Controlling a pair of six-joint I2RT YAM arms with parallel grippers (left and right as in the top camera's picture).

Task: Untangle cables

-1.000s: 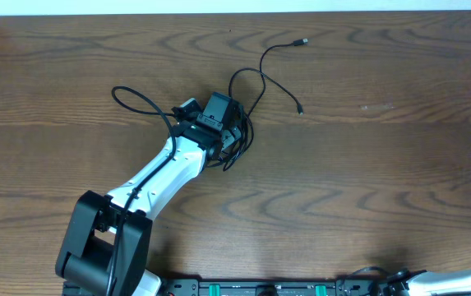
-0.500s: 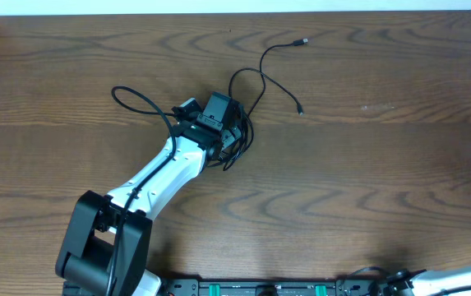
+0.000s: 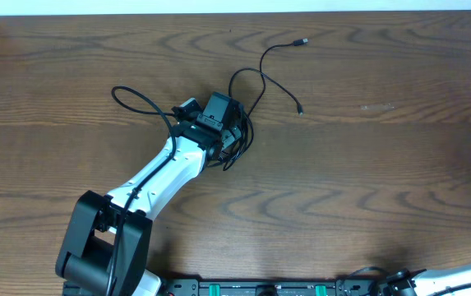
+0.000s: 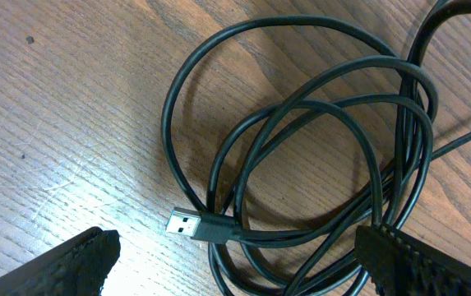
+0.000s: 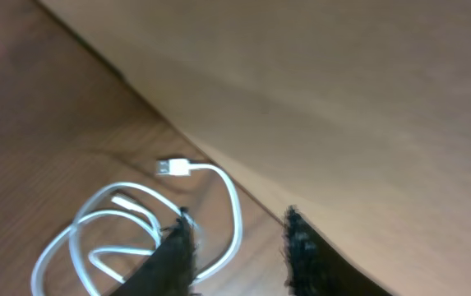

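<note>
A black cable (image 3: 261, 78) lies at mid-table, coiled in loops under my left wrist, with two loose ends running to the upper right. In the left wrist view the black loops (image 4: 301, 123) overlap and a silvery USB plug (image 4: 187, 224) points left. My left gripper (image 4: 235, 263) is open, low over the coil, one finger on each side of it (image 3: 233, 131). The right wrist view, which is blurred, shows a coiled white cable (image 5: 116, 234) with a USB plug (image 5: 172, 168). My right gripper (image 5: 239, 247) is open just above it, holding nothing.
A thicker black wire (image 3: 132, 96) loops off the left arm and back to its wrist. The right arm (image 3: 457, 279) shows only at the bottom right edge. A pale flat panel (image 5: 342, 107) fills the upper right of the right wrist view. The arm bases (image 3: 260, 288) line the front edge.
The right arm at the bottom edge has lowered its gripper. The left arm and the black cable have not moved.
</note>
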